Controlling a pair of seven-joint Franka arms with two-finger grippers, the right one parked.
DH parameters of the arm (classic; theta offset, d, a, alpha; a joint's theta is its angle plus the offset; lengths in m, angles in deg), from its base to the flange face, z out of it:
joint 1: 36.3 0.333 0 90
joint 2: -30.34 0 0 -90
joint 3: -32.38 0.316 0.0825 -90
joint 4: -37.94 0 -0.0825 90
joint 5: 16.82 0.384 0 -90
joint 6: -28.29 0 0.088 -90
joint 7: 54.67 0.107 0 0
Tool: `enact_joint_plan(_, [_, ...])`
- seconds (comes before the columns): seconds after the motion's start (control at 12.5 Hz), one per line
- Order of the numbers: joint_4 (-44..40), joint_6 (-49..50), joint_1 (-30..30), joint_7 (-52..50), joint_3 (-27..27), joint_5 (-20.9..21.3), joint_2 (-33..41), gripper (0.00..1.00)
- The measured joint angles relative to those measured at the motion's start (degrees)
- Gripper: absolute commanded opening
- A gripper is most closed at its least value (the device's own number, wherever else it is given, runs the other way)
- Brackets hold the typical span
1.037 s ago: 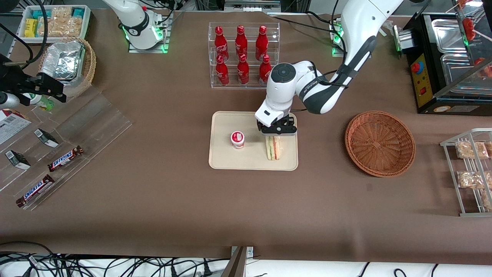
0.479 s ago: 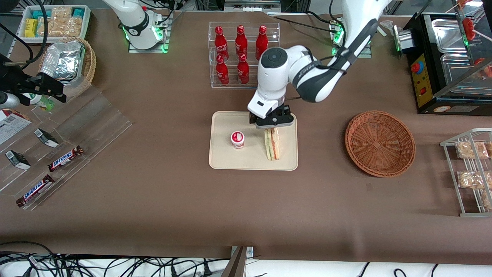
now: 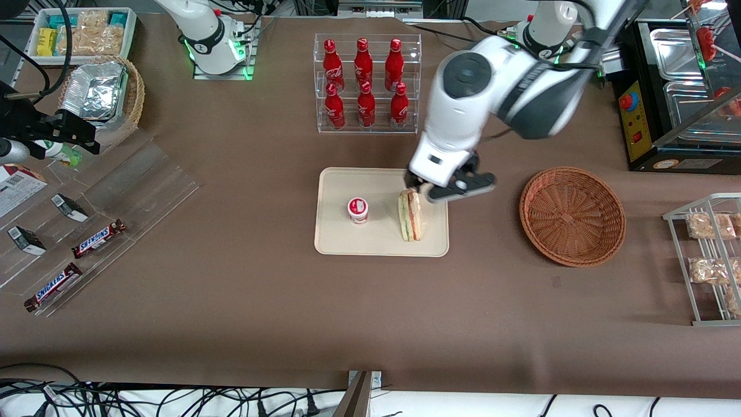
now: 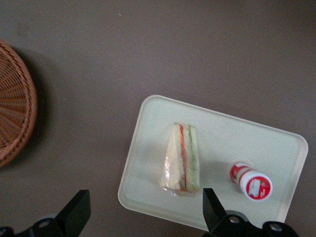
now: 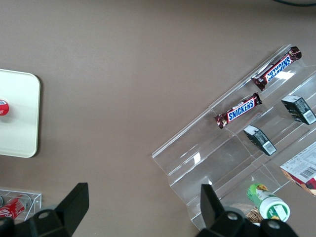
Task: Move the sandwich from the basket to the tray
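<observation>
- The wrapped wedge sandwich (image 3: 410, 216) lies on the cream tray (image 3: 336, 240), on the part of the tray nearest the basket, with its layered cut face turned up so the green, pink and orange stripes show plainly in the wrist view (image 4: 181, 158).
- It rests flat on the tray floor, inside the rim, which looks like a stable way to leave it; nothing props it and nothing presses on it.
- The tool (image 3: 457, 186) hangs in the air above the tray's edge on the basket side, pointing almost straight down, with nothing between its fingers (image 4: 75, 213). They are spread wide and released, and the sandwich sits free well below them.
- That wide spread suits a clean let-go: the wrap is slippery and soft, so a broad gap leaves it nothing to catch on.
- The reddish-brown wicker basket (image 3: 572, 215) stands on the table toward the working arm's end, well apart from the tray, and it shows only bare weave inside.
- A small red-and-white capped cup (image 3: 358, 209) stands upright on the same tray, beside the sandwich with a clear gap between them, so the drop spot seems chosen to avoid knocking it.
- Judging by this layout, the transfer itself looks complete; what remains is only for the arm to clear the area.
</observation>
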Motion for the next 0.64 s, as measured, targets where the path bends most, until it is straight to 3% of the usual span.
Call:
enact_joint_plan(0.24, [-1.3,1.3,4.3,2.6,0.0,-0.5,0.0,1.0])
enact_joint_plan(0.64, [-3.1,1.7,4.8,3.0,0.0,-1.7,0.0,1.0])
